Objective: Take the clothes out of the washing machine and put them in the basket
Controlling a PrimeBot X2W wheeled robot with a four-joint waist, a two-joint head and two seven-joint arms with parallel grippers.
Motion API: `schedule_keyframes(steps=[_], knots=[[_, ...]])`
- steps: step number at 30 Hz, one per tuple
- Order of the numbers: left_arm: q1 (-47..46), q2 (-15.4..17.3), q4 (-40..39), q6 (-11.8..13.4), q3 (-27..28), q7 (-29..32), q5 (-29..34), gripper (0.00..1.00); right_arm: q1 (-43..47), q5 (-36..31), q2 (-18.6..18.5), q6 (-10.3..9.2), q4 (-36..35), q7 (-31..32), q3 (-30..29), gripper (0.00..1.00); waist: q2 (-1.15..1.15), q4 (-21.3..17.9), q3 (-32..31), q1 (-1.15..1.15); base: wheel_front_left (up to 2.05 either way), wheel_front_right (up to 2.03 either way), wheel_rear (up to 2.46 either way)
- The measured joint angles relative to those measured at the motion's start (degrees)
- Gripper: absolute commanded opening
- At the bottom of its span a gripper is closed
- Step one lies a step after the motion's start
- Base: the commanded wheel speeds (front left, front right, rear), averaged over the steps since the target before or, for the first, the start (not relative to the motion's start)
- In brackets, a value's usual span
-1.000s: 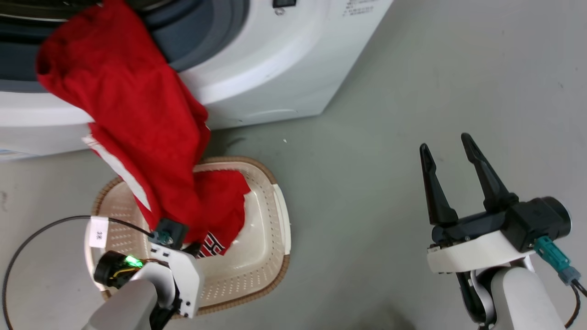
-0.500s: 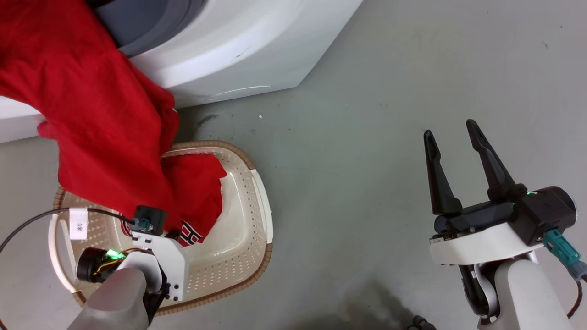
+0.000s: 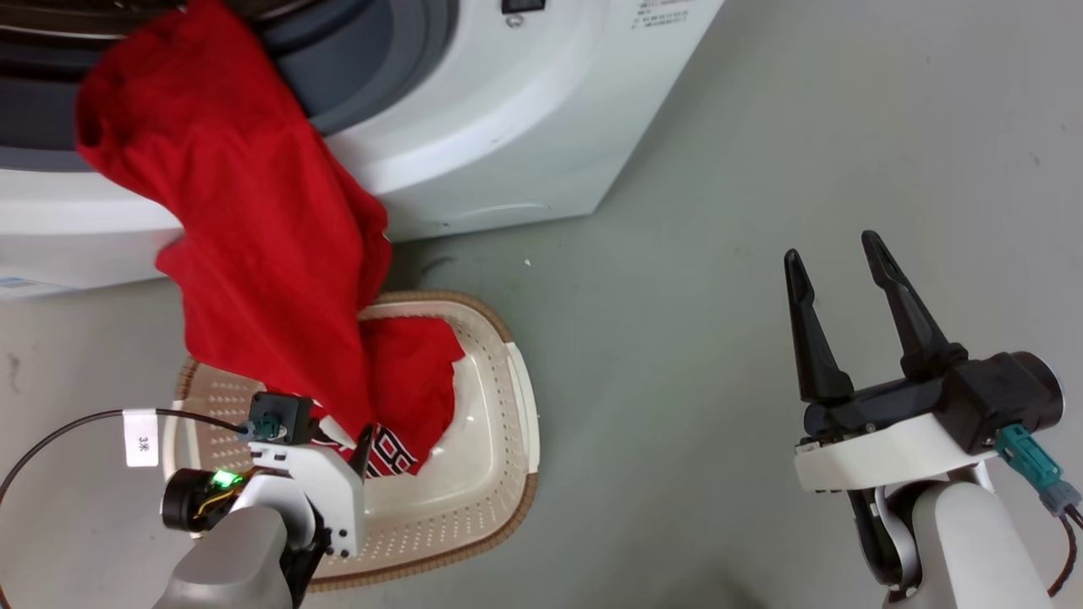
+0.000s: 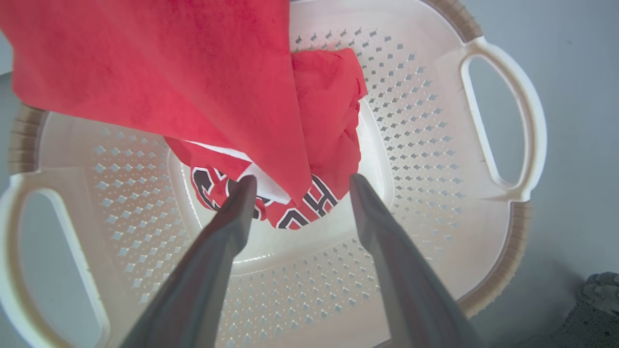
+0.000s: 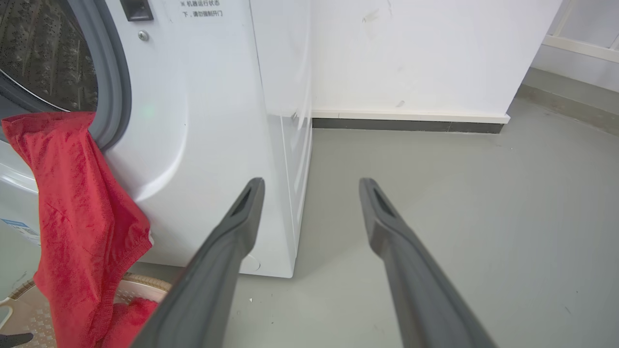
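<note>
A large plain red garment (image 3: 254, 220) hangs out of the washing machine (image 3: 508, 127) over its grey seal and reaches down into the cream basket (image 3: 508, 397) on the floor. The red jersey (image 4: 333, 121) with black letters lies in the bottom of the basket (image 4: 425, 121). My left gripper (image 4: 302, 180) is open just above the jersey, and the low tip of the plain garment (image 4: 193, 72) dangles between its fingers. In the head view the left gripper (image 3: 347, 436) is in front of the cloth. My right gripper (image 3: 831, 247) is open and holds nothing, far right of the basket.
The steel drum (image 5: 43, 48) shows behind the hanging garment (image 5: 82, 217). Grey floor (image 3: 677, 338) lies between the basket and my right arm. A white wall with a dark skirting (image 5: 406, 125) stands beyond the machine. A black cable with a white tag (image 3: 140, 437) loops by my left wrist.
The head camera swung down and came back. My left wrist has shifted slightly left, and one dark fingertip now shows beside the cloth's low end. The right arm has hardly moved.
</note>
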Motion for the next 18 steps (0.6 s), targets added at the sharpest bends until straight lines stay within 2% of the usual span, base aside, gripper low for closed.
schedule_keyframes(steps=[5, 8, 9, 14, 18], knots=[[0.3, 1.5, -4.8, -0.1, 0.1, -0.6, -1.0, 1.00, 0.8, 0.0, 0.0, 0.00, 0.6, 0.0, -0.4, 1.00, 0.00, 1.3, -3.0, 0.00, 0.00, 0.00, 0.00], [-0.3, 4.1, -8.0, 0.0, 1.4, -0.6, -0.4, 1.00, 1.2, 0.1, 0.0, 0.00, 0.8, 0.0, -0.5, 1.00, 0.00, 1.8, -4.2, 0.00, 0.00, 0.00, 0.00], [-1.9, 6.1, -12.4, 0.6, 3.2, -0.7, 0.9, 1.00, 1.3, 0.2, 0.0, 0.00, 0.8, 0.0, -0.4, 1.00, 0.00, 1.9, -4.7, -0.01, 0.00, 0.00, 0.00], [-5.0, 9.6, -17.8, 2.9, 5.2, -0.7, 2.8, 1.00, 1.5, 0.8, 0.0, 0.00, 0.7, 0.0, -0.1, 1.00, 0.00, 0.9, -4.3, 0.00, 0.00, 0.00, 0.00], [-9.1, 12.7, -22.4, 2.3, 6.6, 2.4, 1.6, 1.00, 1.5, 1.7, 0.0, 0.00, 0.5, 0.0, -0.4, 1.00, 0.00, -0.3, -3.3, -0.01, 0.00, 0.00, 0.00]])
